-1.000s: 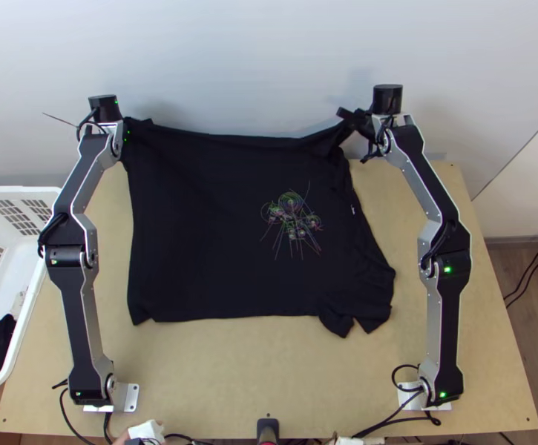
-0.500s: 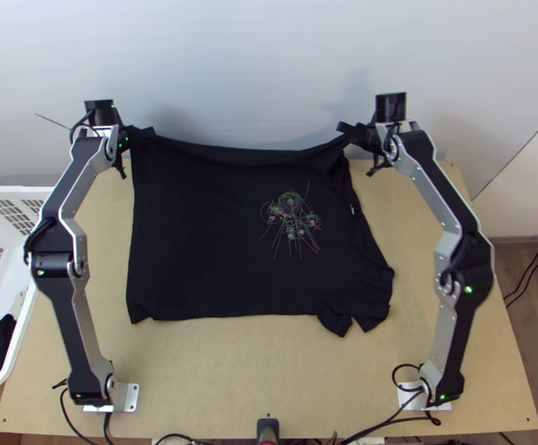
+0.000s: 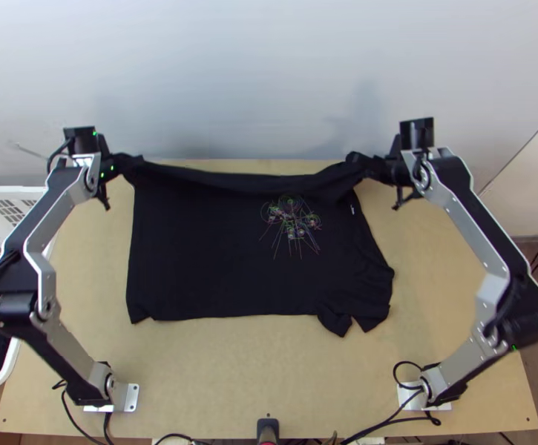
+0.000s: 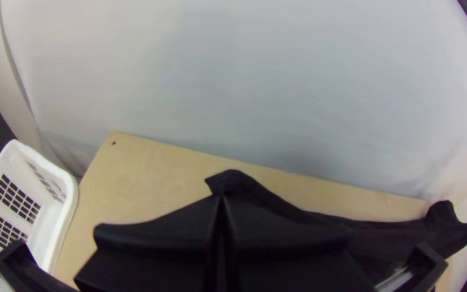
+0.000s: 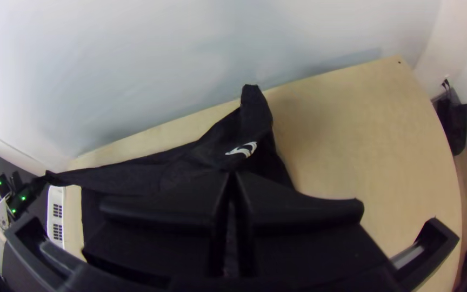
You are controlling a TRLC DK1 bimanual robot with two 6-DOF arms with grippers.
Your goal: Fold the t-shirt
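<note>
Both grippers have come back toward the arms' bases since the earlier frames, and the far edge of the t-shirt (image 3: pixel 209 252) comes with them, while its near part lies where it was. The left gripper (image 4: pixel 221 197) has its fingers closed together on one far corner of the shirt. The right gripper (image 5: pixel 232 176) is likewise clamped on the shirt, near the other far corner. I think they hold two corners so that the edge between them hangs raised and rather straight, without sinking into a bunch.

The shirt lies spread on the table (image 3: pixel 269 378) between the two arms, with the print (image 3: pixel 291 215) facing up. Its near part rests flat, probably so its weight can keep the cloth in place during the fold. This seems to be the beginning of a fold toward the near side. The rumpled sleeve (image 3: pixel 354 300) at the near right could make the layers uneven.
</note>
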